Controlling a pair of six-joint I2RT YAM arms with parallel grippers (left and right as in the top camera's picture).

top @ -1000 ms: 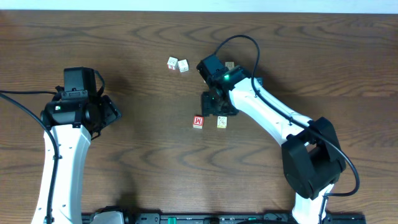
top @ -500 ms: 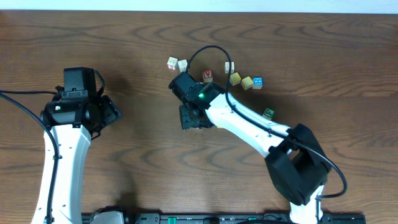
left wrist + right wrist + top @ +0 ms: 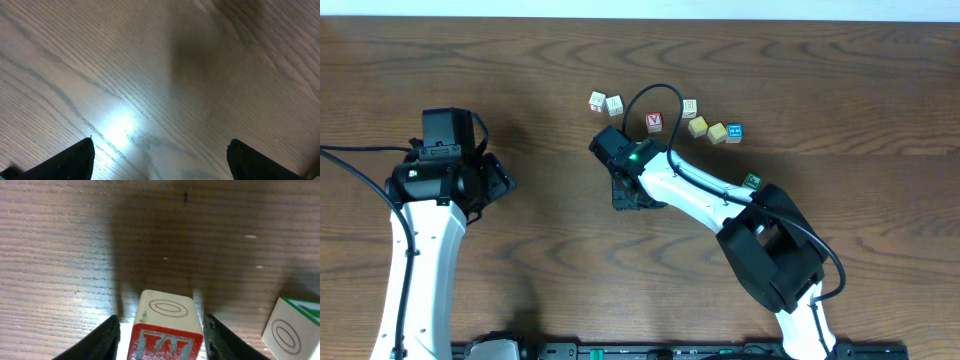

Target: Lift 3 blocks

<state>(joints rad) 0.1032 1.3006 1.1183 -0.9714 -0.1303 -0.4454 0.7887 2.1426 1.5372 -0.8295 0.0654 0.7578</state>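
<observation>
- Wood-grain table [image 3: 880,80] under everything you see.
- Your left gripper [image 3: 160,155] hangs wide open over bare wood, far left.
- Your right gripper [image 3: 161,336] straddles the red M block [image 3: 167,312] mid-table, fingers [image 3: 107,339] close on both sides. Can't tell if it's clamped.
- Pale block [image 3: 287,332] with a green top sits near the red one, not touching.
- Green block [image 3: 752,181] sits beside your right forearm.
- Other blocks [image 3: 698,126] are strung along the back.

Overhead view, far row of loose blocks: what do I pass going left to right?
White block with red print, pale block, red V block, another pale block, two tan blocks, blue block.
</observation>
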